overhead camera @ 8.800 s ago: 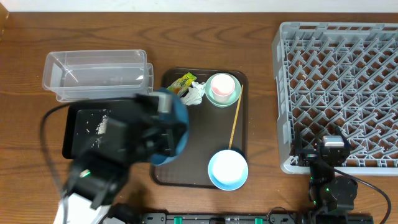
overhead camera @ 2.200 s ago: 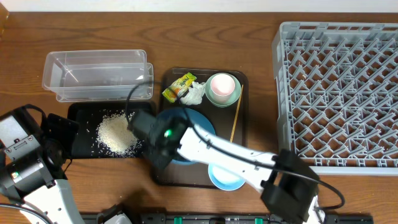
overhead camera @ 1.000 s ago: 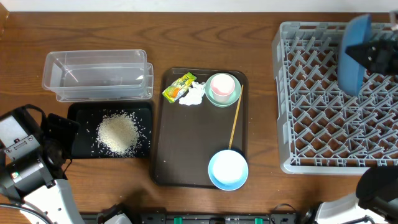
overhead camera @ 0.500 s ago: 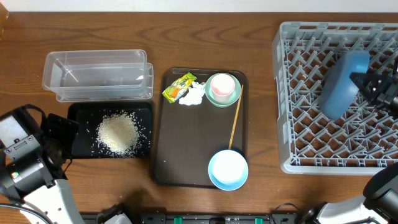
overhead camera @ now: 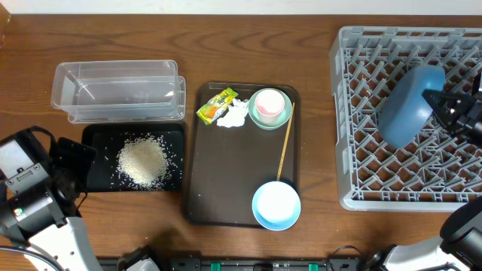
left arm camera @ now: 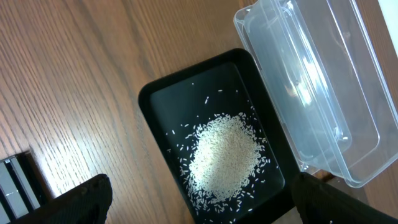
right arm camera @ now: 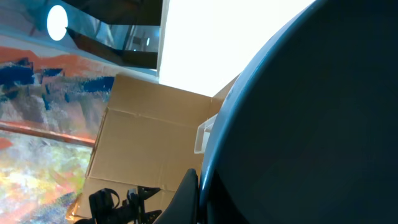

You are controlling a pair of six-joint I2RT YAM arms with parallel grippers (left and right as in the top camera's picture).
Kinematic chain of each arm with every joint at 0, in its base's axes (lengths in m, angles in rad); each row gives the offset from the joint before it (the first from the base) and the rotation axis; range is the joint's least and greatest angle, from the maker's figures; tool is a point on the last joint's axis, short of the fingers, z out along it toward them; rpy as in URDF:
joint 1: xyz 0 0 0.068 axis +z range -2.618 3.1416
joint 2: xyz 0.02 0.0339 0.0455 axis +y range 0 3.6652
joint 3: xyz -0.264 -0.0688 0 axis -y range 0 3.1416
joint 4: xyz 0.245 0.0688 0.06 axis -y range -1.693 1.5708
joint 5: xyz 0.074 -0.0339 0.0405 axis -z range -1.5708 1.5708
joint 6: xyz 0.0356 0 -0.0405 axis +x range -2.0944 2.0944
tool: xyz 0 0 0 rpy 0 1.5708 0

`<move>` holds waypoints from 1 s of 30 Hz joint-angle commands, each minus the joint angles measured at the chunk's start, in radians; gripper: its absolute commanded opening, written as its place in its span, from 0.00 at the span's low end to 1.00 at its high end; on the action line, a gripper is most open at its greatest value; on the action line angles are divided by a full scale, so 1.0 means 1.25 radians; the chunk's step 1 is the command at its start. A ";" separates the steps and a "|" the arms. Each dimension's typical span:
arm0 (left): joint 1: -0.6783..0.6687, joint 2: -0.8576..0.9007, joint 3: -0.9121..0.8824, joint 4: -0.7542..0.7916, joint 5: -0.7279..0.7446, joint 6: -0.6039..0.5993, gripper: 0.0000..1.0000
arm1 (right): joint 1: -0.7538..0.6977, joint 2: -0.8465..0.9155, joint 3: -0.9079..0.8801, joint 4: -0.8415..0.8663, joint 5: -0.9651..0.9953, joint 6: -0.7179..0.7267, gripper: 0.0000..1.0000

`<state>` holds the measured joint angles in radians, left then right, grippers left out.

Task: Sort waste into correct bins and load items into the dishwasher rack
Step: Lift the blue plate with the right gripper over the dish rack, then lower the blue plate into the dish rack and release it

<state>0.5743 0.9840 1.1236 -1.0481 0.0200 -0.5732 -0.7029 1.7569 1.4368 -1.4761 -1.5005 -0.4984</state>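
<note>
A: Entry one, blue bowl. Where was it, and why held so?
B: Over the rack, left of its middle, tipped on edge. Right tool was clamped on its rim. The tilt was judged to suit standing it between pegs. Contact with the pegs: cannot tell.
A: Left tool?
B: Fingers apart, empty, hovering far left of the rack above the black tray, which held the rice. Tub lay beside it, nothing inside.
A: Remaining stock?
B: Brown tray, just left of the rack. Wrapper and tissue were touching, on the side away from the rack. Cup sat in the green bowl, nearer the rack. Stick lay along the rack-side edge. Pale bowl overhung the rim toward the rack's front-left corner.
A: Room?
B: Rack was otherwise bare, so pegs were free all round. Only a narrow strip of desk was open at the rack's left wall.
</note>
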 commanded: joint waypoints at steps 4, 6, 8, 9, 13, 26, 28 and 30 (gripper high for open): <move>0.004 0.002 0.017 -0.002 -0.004 -0.004 0.95 | 0.014 -0.009 -0.002 -0.001 -0.048 -0.064 0.01; 0.004 0.002 0.017 -0.002 -0.004 -0.004 0.95 | 0.026 -0.009 -0.002 -0.001 -0.048 -0.063 0.01; 0.004 0.002 0.017 -0.002 -0.004 -0.004 0.95 | 0.042 -0.009 -0.002 -0.001 -0.048 -0.064 0.01; 0.004 0.002 0.017 -0.002 -0.004 -0.004 0.95 | 0.052 -0.009 -0.001 0.002 -0.048 -0.065 0.01; 0.004 0.002 0.017 -0.002 -0.004 -0.004 0.95 | 0.097 -0.009 -0.001 0.023 -0.047 -0.066 0.01; 0.004 0.002 0.017 -0.002 -0.004 -0.004 0.95 | 0.102 -0.009 -0.006 0.038 0.045 -0.050 0.01; 0.004 0.002 0.017 -0.002 -0.004 -0.004 0.95 | 0.089 -0.009 -0.006 0.038 0.049 -0.038 0.01; 0.004 0.002 0.017 -0.002 -0.004 -0.004 0.95 | 0.073 -0.009 -0.006 0.037 0.056 -0.035 0.01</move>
<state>0.5743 0.9844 1.1236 -1.0481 0.0200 -0.5732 -0.5835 1.7569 1.4349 -1.4273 -1.4403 -0.5541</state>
